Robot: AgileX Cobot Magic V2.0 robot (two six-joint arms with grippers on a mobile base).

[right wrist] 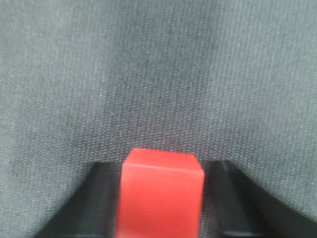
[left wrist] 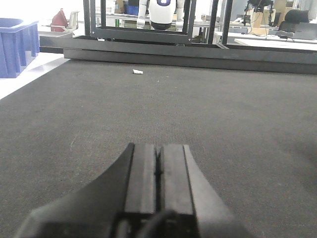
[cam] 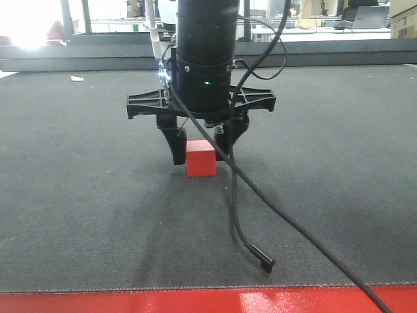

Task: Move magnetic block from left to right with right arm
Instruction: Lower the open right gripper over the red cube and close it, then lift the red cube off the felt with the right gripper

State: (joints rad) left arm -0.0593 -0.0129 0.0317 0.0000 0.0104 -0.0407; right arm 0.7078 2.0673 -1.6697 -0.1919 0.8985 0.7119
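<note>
Right tool [cam: 202, 158] vertical, pointing down, straddling magnetic block [cam: 201, 164] on mat [cam: 78, 195].

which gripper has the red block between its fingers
The right gripper: its fingers flank the magnetic block, which rests on the dark mat. The left gripper is shut, with nothing between its fingers.
</note>
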